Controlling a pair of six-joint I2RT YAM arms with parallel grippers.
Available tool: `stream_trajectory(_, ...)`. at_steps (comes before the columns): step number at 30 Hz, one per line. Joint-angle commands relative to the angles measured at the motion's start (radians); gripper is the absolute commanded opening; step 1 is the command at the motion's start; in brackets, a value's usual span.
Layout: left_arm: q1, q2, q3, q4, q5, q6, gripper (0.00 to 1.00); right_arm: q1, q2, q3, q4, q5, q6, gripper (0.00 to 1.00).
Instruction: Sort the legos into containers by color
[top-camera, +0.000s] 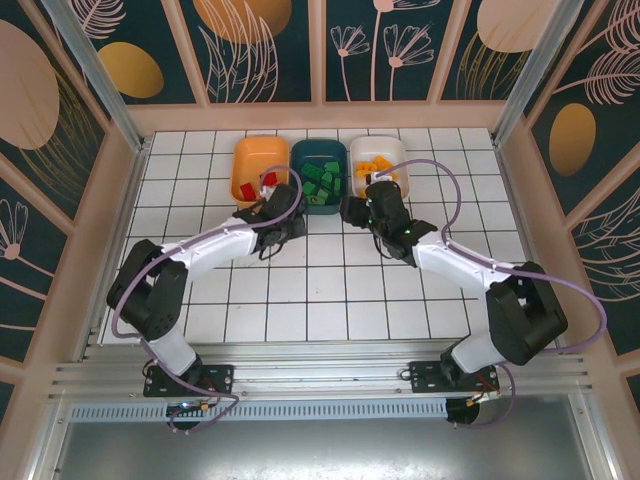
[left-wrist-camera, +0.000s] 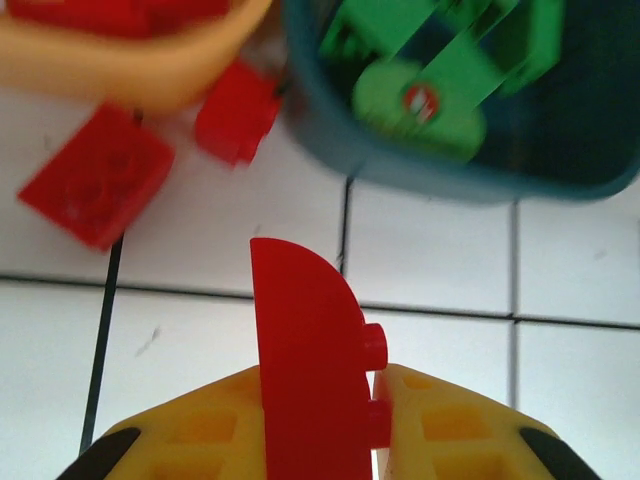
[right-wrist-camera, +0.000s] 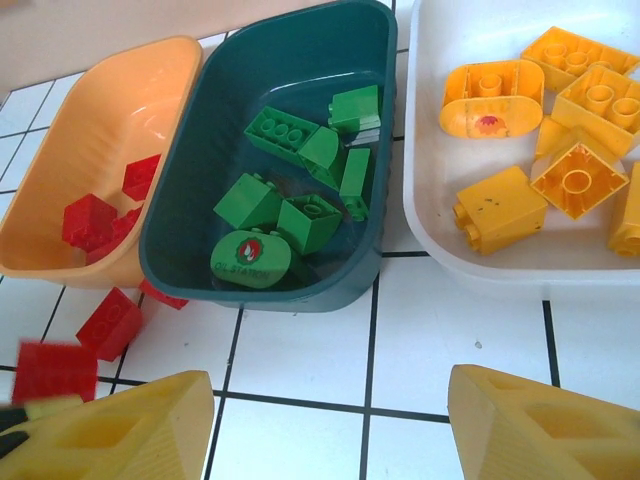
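My left gripper (left-wrist-camera: 322, 385) is shut on a red lego (left-wrist-camera: 300, 320) with a rounded top, held upright well above the tiles in front of the orange container (left-wrist-camera: 130, 75). Two loose red legos (left-wrist-camera: 95, 185) (left-wrist-camera: 237, 110) lie on the tiles by that tray's edge. The orange container (right-wrist-camera: 120, 110) holds red legos (right-wrist-camera: 95, 220), the teal container (right-wrist-camera: 290, 60) green legos (right-wrist-camera: 290, 215), the white container (right-wrist-camera: 480, 30) yellow legos (right-wrist-camera: 540, 140). My right gripper (right-wrist-camera: 330, 420) hangs open over bare tiles in front of the teal and white trays.
The three trays stand side by side at the far edge of the tiled table (top-camera: 330, 290), close to the back wall (top-camera: 320, 115). Both arms reach forward and their wrists are near each other, the left gripper (top-camera: 283, 205) beside the right gripper (top-camera: 358, 208).
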Motion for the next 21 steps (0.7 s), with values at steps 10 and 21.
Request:
stream_trajectory(10, 0.222, 0.337, 0.475, -0.161, -0.001, 0.198, 0.24, -0.006, -0.135, -0.037, -0.080, 0.004, -0.011, 0.64)
stream_trajectory(21, 0.283, 0.485, 0.724, -0.269, -0.002, 0.246, 0.66, -0.023, -0.178, -0.017, -0.160, -0.058, -0.074, 0.69)
